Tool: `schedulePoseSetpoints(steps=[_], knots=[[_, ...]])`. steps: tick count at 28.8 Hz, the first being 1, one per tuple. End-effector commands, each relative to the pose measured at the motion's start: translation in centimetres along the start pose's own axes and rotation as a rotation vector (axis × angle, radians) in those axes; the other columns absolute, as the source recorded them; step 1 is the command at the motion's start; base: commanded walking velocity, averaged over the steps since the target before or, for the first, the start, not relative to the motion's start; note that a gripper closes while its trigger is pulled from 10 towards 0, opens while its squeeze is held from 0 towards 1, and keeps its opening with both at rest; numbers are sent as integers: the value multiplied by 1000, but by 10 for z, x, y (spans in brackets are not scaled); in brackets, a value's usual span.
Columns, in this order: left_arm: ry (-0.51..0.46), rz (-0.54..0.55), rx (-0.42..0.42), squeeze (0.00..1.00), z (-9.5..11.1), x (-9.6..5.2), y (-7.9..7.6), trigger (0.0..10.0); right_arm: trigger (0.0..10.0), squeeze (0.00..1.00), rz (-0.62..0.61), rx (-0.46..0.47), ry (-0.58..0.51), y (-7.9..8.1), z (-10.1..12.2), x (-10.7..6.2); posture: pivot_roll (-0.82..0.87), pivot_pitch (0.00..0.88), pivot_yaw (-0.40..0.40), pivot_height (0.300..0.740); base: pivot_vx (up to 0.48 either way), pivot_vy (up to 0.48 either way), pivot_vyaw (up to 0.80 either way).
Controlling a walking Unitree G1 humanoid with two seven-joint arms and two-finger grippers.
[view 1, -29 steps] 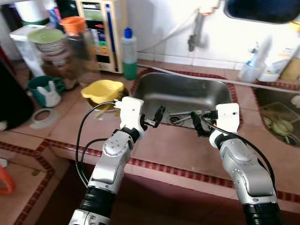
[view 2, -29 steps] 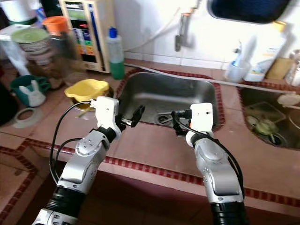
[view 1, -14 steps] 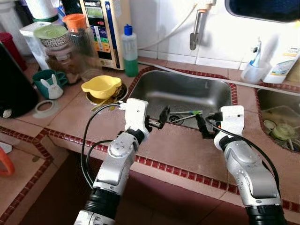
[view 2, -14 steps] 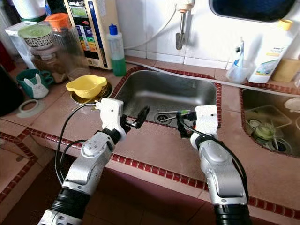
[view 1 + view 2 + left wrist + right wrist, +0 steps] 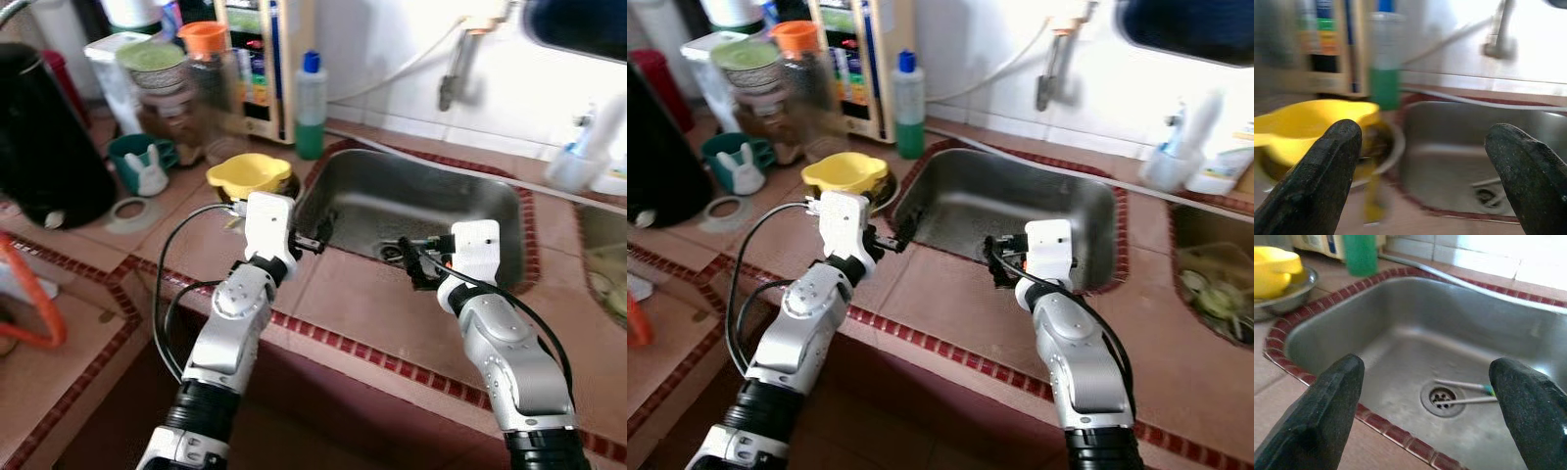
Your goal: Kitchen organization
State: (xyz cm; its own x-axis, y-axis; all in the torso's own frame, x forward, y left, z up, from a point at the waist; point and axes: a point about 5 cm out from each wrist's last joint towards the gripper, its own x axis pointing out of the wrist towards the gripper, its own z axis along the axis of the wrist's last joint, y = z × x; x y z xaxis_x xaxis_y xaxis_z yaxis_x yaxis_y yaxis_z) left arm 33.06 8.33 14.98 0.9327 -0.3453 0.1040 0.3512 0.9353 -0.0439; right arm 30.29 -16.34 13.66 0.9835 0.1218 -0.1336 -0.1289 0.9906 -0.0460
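A steel sink (image 5: 431, 191) is set in the tiled counter, with two thin sticks (image 5: 1464, 392) lying by its drain. My left gripper (image 5: 318, 240) hovers open at the sink's front left corner and holds nothing; its fingertips (image 5: 1332, 147) frame the basin, with a yellow bowl (image 5: 1298, 125) off to the left. That yellow bowl (image 5: 248, 176) rests in a metal dish just left of the sink. Over the sink's front edge my right gripper (image 5: 411, 264) is open and empty, its fingers (image 5: 1327, 396) pointing at the basin.
A green bottle with a blue cap (image 5: 311, 108) stands behind the bowl. Jars (image 5: 162, 93), a teal cup (image 5: 142, 164), a white ring (image 5: 127, 211) and a black kettle (image 5: 44, 147) crowd the left counter. A second sink (image 5: 607, 284) lies at the right.
The whole view has swung to the left, so the counter's left side shows more. Both grippers now sit further left along the sink's front edge, still open and empty.
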Motion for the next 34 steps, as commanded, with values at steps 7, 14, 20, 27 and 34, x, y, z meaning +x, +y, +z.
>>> schedulePoseSetpoints(steps=[7, 14, 20, 27, 34], knots=[[-45, 25, 14, 0, 11, 9, 4, 10000, 10000, 0, -31, 4, -49, -4, 9, -3, -12, 0, 22, 740, 0, 0, 0], [-107, 88, 49, 0, 23, 13, 14, 10000, 10000, 0, -42, 18, -117, -2, 18, -5, -13, 0, 20, 740, 0, 0, 0], [-126, 69, 31, 0, 25, 14, 12, 10000, 10000, 0, -51, 13, -128, -4, 19, -6, -10, 0, 17, 740, 0, 0, 0], [-154, 32, 21, 0, 27, 11, 5, 10000, 10000, 0, -64, 16, -180, -5, 27, -7, -11, 0, 16, 740, 77, 0, 0], [-202, 4, 32, 0, 37, 11, 1, 10000, 10000, 0, -83, 1, -245, -7, 38, -12, -14, 0, 13, 740, 355, 0, 0]])
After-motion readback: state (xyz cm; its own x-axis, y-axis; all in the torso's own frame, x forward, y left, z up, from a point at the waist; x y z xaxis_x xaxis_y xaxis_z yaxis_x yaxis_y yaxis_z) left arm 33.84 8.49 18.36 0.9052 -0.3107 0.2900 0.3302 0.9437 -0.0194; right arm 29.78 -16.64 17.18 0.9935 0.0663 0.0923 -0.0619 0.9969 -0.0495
